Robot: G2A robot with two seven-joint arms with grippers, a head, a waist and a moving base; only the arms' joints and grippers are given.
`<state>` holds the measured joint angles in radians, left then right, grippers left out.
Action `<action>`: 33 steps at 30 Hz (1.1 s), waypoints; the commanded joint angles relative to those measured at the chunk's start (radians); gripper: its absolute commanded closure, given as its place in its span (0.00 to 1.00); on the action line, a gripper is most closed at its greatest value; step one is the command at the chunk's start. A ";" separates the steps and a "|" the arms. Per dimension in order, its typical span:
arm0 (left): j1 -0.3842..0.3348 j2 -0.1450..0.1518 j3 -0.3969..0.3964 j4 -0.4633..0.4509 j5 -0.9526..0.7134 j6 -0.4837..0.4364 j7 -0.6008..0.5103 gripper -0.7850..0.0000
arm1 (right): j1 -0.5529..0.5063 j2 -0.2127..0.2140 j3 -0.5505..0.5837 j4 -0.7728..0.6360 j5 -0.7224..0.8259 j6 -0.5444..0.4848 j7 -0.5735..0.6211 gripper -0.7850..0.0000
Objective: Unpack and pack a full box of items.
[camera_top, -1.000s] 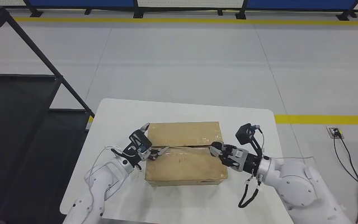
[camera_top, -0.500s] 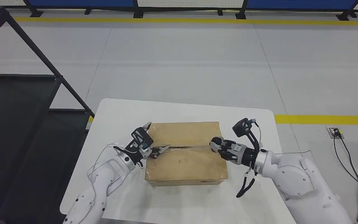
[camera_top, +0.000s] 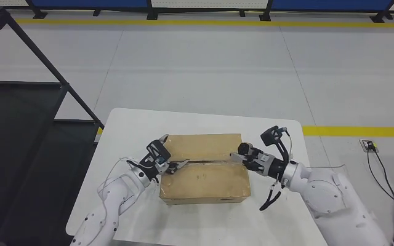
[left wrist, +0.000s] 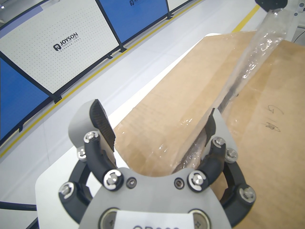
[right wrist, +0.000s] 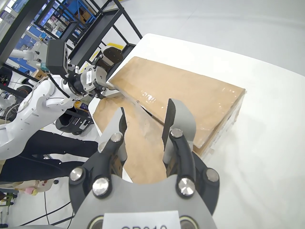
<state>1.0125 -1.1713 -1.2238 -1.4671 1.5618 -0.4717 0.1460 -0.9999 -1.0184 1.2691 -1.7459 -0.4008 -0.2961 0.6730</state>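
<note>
Jaws apart on both: left gripper (camera_top: 175,165) at the left end of the brown cardboard box's (camera_top: 206,183) top seam, right gripper (camera_top: 236,156) at the right end. Clear packing-tape strip (left wrist: 257,55) stretches lifted between them (touching one left finger). Box sits mid white table (camera_top: 274,132).

Cardboard box (right wrist: 190,91) on white table (right wrist: 262,120), right gripper (right wrist: 145,107) fingers (right wrist: 178,117) apart above seam (right wrist: 154,117)
</note>
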 commanded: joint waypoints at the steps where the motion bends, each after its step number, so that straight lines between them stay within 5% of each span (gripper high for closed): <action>1: -0.001 0.000 0.002 0.000 0.001 0.000 -0.002 0.00 | -0.009 0.001 0.011 -0.010 -0.006 0.001 -0.019 0.29; 5: -0.001 -0.001 0.005 -0.002 0.002 0.004 0.000 0.00 | -0.035 0.000 0.028 -0.063 -0.059 -0.048 -0.131 0.09; 8: -0.001 -0.001 0.006 -0.004 0.000 0.007 0.001 0.00 | -0.055 -0.002 0.024 -0.102 -0.102 -0.151 -0.240 0.09; 10: -0.001 -0.001 0.007 -0.005 -0.001 0.008 0.000 0.00 | -0.055 -0.004 -0.004 -0.086 -0.105 -0.219 -0.237 0.34; 12: -0.002 -0.002 0.009 -0.006 0.000 0.008 -0.002 0.00 | -0.015 -0.008 -0.043 -0.058 -0.076 -0.225 -0.165 0.38; 20: -0.006 -0.003 0.014 -0.005 -0.003 0.008 0.002 0.00 | 0.173 -0.037 -0.177 0.124 0.040 -0.151 0.015 0.95; 33: -0.009 -0.004 0.018 -0.004 -0.005 0.005 0.007 0.00 | 0.345 -0.079 -0.285 0.358 0.159 -0.046 0.138 0.99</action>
<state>1.0035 -1.1752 -1.2055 -1.4711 1.5563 -0.4669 0.1517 -0.6653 -1.0950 0.9884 -1.4022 -0.2447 -0.3474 0.8096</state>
